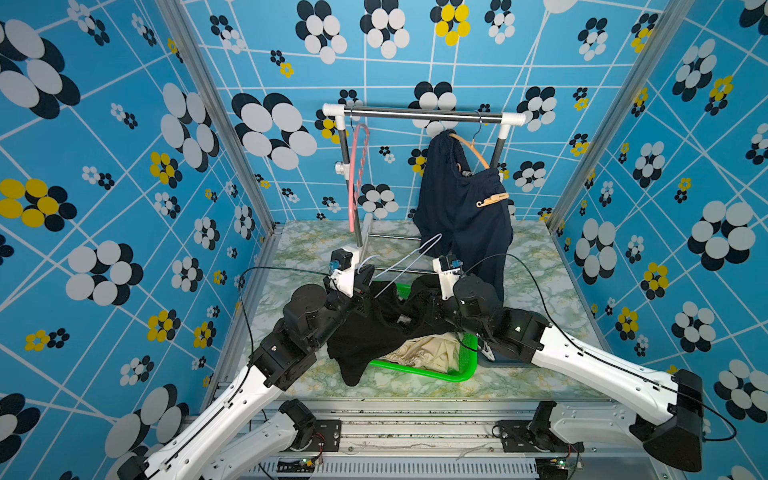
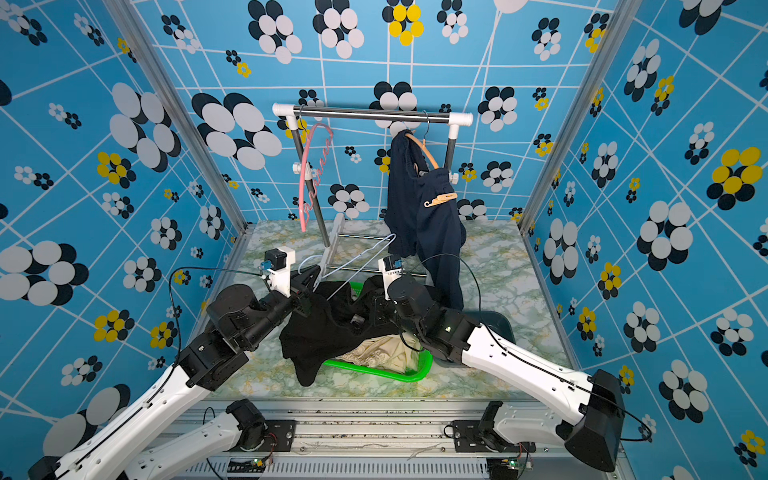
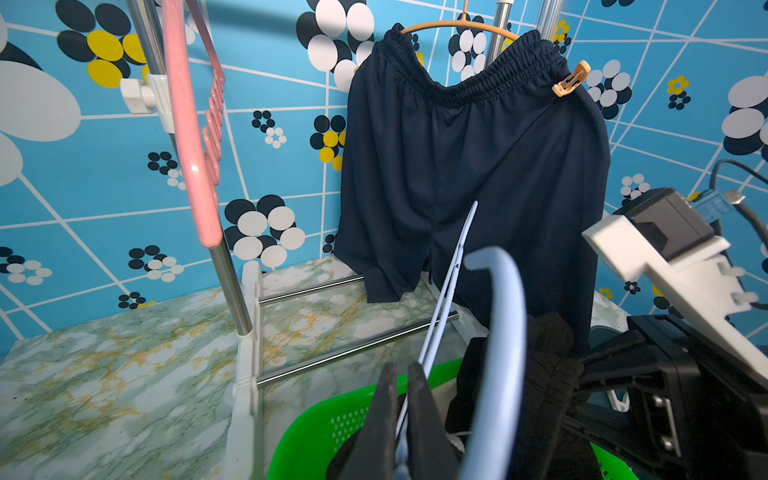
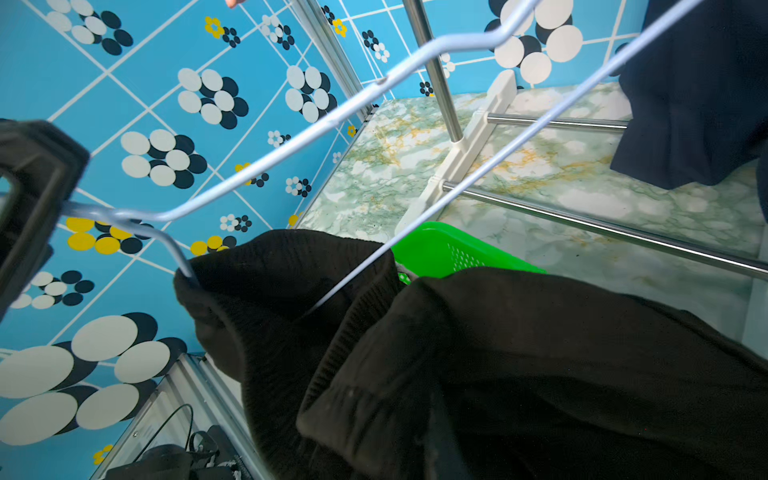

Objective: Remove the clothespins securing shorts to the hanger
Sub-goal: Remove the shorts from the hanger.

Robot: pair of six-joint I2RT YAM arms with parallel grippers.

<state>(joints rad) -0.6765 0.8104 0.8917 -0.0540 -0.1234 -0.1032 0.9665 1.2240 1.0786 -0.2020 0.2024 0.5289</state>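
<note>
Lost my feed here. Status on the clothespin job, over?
Left gripper shut on pale hanger. Right gripper shut on black shorts, hanger end tucked inside them. Tan clothespin clipped on navy shorts at rack. Both grippers occupied.

table (image 1: 299, 249) (marbled) | on it: green basket (image 1: 415, 372); clothes rack (image 1: 415, 115)

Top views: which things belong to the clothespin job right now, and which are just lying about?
In the job:
- black shorts, threaded on the pale blue hanger
- navy shorts on the tan hanger, pinned by a tan clothespin

Lying about:
- pink hanger, bare on the rack
- beige shorts in the green basket
</note>
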